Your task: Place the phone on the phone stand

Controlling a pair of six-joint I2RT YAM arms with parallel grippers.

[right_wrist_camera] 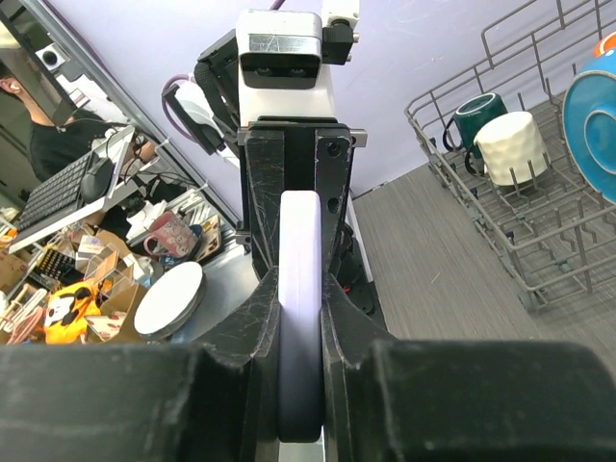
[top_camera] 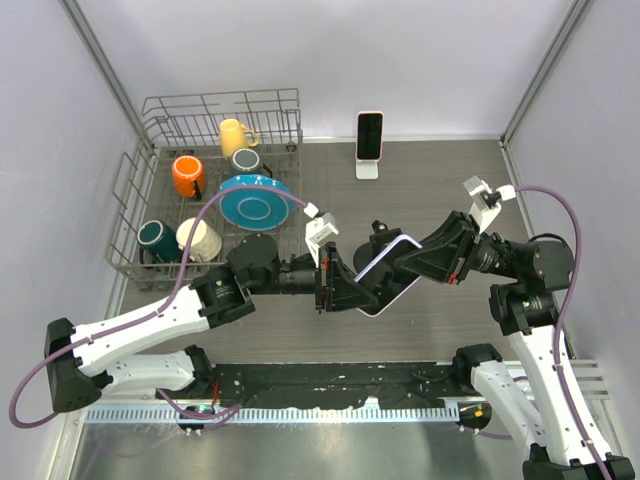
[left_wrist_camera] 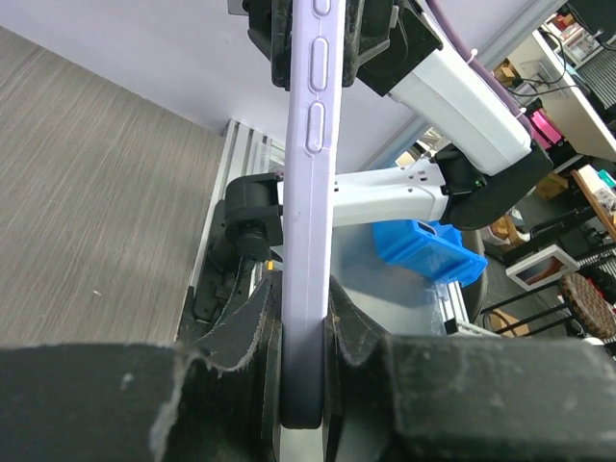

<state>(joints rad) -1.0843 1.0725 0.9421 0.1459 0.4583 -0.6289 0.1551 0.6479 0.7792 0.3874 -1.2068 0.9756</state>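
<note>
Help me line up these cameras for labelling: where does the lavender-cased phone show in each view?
Top external: lavender-cased phone at centre, between left gripper and right gripper.
Left wrist: phone edge-on, vertical, middle of frame.
Right wrist: phone edge-on, centre.
Shared landmark: grey table, in all three.

Grey wood-grain table (top_camera: 440,180) carried two things directly. Wire dish rack (top_camera: 200,110) sat on the far left part, against the side wall. White phone stand (top_camera: 367,169) stood just right of the dish rack, level with its rear section, apart from it.
</note>
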